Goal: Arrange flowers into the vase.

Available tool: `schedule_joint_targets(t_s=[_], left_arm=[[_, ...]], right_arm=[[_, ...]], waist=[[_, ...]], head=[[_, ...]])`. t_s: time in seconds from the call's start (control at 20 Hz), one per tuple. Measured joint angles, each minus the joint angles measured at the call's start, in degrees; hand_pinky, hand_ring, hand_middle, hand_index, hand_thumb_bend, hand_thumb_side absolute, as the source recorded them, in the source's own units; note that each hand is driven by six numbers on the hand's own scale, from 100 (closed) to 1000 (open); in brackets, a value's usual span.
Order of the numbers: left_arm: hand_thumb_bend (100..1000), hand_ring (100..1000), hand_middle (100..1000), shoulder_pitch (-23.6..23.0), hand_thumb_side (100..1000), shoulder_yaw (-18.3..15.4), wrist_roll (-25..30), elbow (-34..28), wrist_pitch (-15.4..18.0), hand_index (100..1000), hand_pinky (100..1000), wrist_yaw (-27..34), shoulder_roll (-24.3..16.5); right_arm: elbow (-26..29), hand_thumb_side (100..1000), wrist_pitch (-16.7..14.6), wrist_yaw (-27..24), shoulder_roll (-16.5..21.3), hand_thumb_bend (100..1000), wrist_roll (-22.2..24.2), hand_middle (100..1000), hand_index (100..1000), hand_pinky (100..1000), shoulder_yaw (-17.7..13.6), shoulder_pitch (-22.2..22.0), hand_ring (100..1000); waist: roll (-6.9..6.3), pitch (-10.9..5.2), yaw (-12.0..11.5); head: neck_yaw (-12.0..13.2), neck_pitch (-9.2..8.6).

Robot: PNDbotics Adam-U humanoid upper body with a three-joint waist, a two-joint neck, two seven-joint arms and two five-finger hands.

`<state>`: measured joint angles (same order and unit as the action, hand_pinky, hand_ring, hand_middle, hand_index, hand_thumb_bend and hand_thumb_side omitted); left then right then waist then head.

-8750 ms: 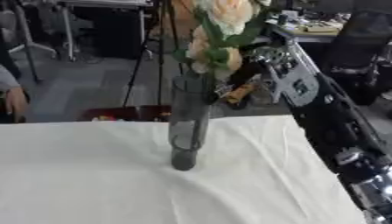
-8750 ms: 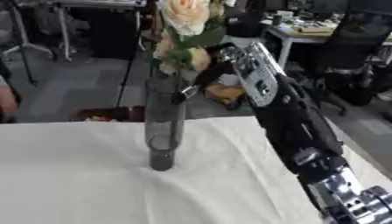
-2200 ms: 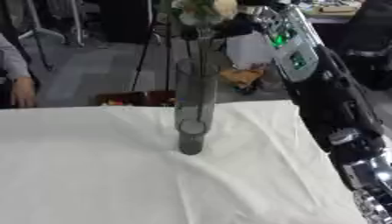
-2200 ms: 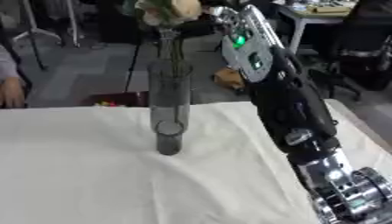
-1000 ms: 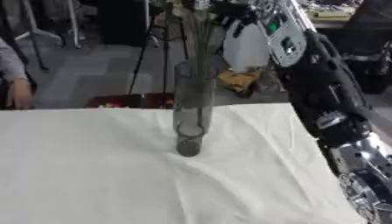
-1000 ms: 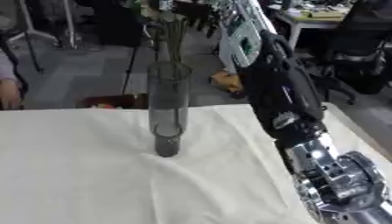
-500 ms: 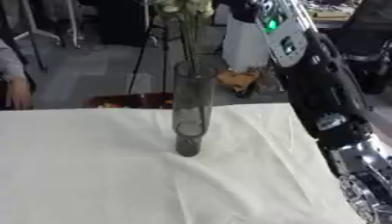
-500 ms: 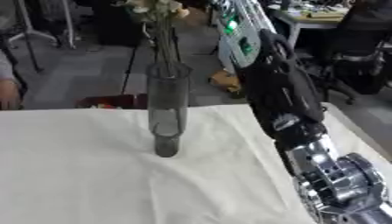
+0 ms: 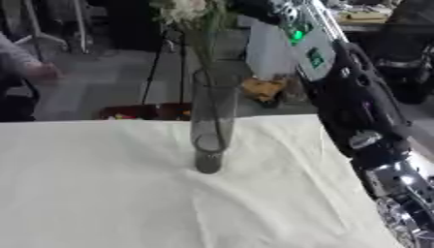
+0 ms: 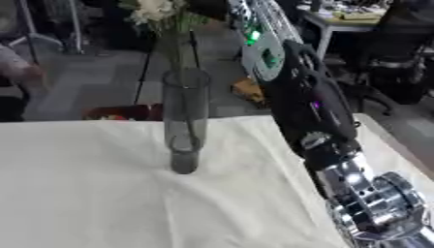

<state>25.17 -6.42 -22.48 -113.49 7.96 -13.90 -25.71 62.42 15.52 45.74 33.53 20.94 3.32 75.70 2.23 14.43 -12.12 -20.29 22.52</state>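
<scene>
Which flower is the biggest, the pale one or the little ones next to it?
The pale cream bloom at the top of the bunch is biggest; around it I see green leaves and smaller cream flowers. Its stems drop into the glass vase.

I see a tall clear smoky-grey glass vase [image 9: 211, 121] on a cream-white wrinkled tablecloth [image 9: 101, 193]. The pale cream flowers [image 9: 183, 8] have green leaves and thin dark green stems. My black right arm with silver joints [image 10: 318, 121] carries a white panel lit by small green lights.
</scene>
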Motion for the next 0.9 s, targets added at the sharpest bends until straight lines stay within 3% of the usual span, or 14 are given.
schedule_joint_targets(t_s=[0.3, 0.65, 0.75, 0.9], left_arm=[[100, 922, 938, -0.14, 1000, -0.01, 0.04, 0.00, -0.04, 987, 803, 0.00, 0.00], [100, 922, 938, -0.41, 1000, -0.06, 0.01, 0.00, -0.07, 987, 804, -0.07, 0.00], [100, 922, 938, -0.46, 1000, -0.13, -0.05, 0.00, -0.13, 987, 804, -0.08, 0.01], [100, 923, 938, -0.47, 1000, -0.15, -0.09, 0.00, -0.15, 987, 804, -0.08, 0.01]], right_arm=[[0.82, 1000, 1.75, -3.35, 0.01, 524, -4.08, 771, 724, 757, -0.29, -0.14, 821], [3.32, 1000, 3.92, -7.94, 0.30, 448, -12.52, 743, 711, 736, -1.81, -0.67, 784], [4.74, 1000, 4.61, -9.26, 0.65, 431, -15.68, 742, 728, 733, -2.11, -1.26, 781], [8.56, 1000, 5.20, -11.40, 1.25, 389, -21.16, 746, 835, 727, -2.37, -3.00, 780]], waist=[[-0.07, -0.10, 0.02], [-0.37, -0.42, 0.07], [-0.43, -0.66, 0.15], [-0.76, -1.23, 0.28]], head=[[0.30, -0.55], [0.80, -0.54], [1.24, -0.49], [2.38, -0.13]])
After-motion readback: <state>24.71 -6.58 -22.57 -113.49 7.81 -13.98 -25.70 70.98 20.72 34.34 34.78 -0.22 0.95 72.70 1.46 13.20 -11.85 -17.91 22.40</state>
